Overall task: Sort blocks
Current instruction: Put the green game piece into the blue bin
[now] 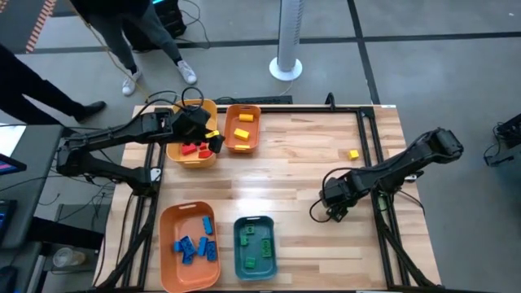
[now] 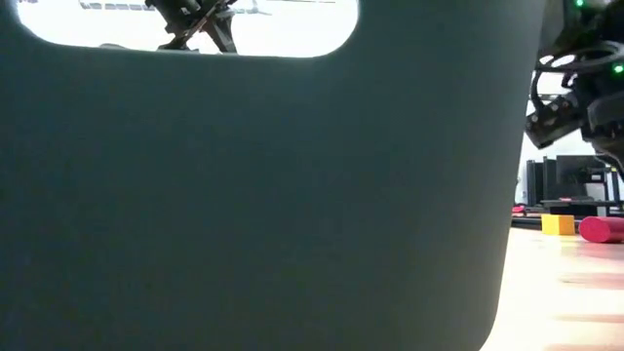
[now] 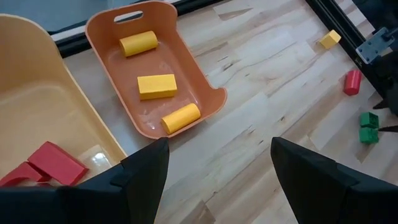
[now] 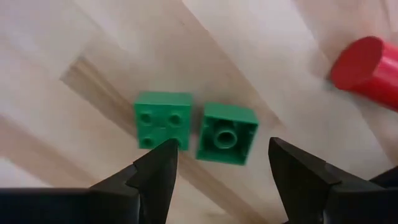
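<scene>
Two green blocks lie side by side on the table, one studs up (image 4: pixel 163 119) and one turned over (image 4: pixel 227 132). My right gripper (image 4: pixel 221 165) (image 1: pixel 334 207) points down just above them. It is open, with its fingertips on either side of the turned-over block. A red cylinder block (image 4: pixel 367 65) lies close by, and a yellow block (image 1: pixel 353 154) lies farther back. My left gripper (image 3: pixel 217 168) (image 1: pixel 212 142) hangs open and empty over the yellow bin (image 1: pixel 191 150) that holds red blocks (image 3: pixel 50 163).
At the far edge an orange bin (image 1: pixel 242 129) holds yellow blocks. Near the front edge stand an orange bin (image 1: pixel 189 244) with blue blocks and a teal bin (image 1: pixel 255 247) with green blocks. The teal bin's wall (image 2: pixel 263 195) fills most of the low view. People stand beyond the far-left corner.
</scene>
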